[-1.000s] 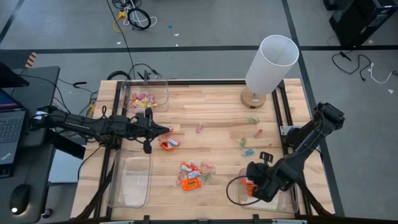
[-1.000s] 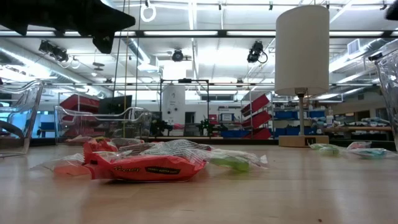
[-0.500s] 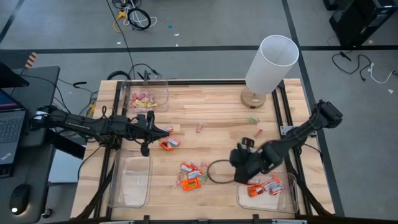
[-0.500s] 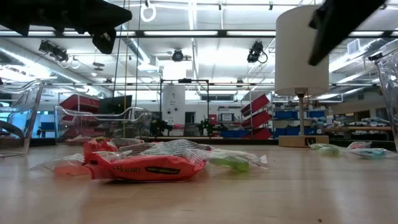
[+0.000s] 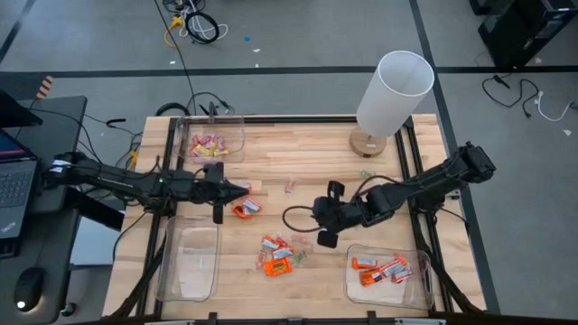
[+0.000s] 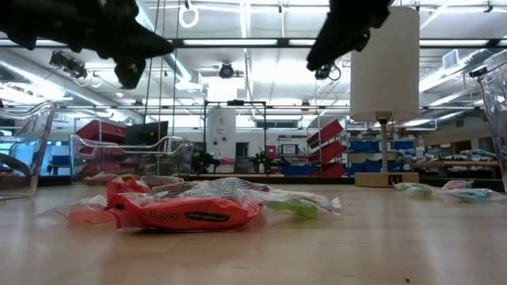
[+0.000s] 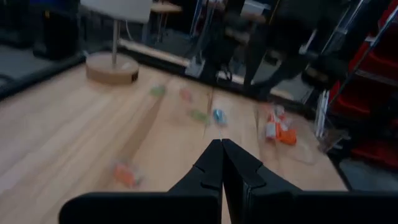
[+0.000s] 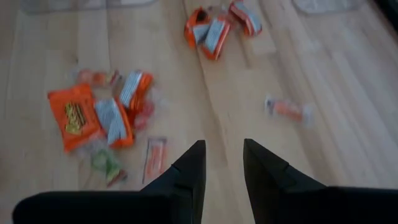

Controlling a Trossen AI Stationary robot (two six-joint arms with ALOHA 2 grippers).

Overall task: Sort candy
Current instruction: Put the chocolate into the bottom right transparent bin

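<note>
Wrapped candy lies scattered on the wooden table: an orange heap (image 5: 278, 255) (image 8: 93, 115) toward the near edge, two orange pieces (image 5: 246, 208) (image 8: 214, 28) near the middle, and pale green and red pieces (image 5: 361, 209) to the right. My right gripper (image 5: 318, 226) (image 8: 221, 163) hovers open and empty above bare wood, right of the heap. My left gripper (image 5: 242, 190) (image 7: 221, 155) is shut and empty, hovering just beyond the two orange pieces. In the low view, an orange candy (image 6: 186, 212) lies flat up close.
A clear bin (image 5: 212, 140) at the far left holds pink and yellow candy. The near-left bin (image 5: 190, 262) shows nothing inside. The near-right bin (image 5: 384, 271) holds orange candy. A white-shaded lamp (image 5: 393, 86) stands at the far right. A black cable loop (image 5: 293, 217) trails by my right gripper.
My right gripper has swung from above the near-right bin toward the table's left and slightly toward its far edge, and now hovers by the middle, next to the orange heap. The orange candy in that bin, covered by the arm before, now shows.
</note>
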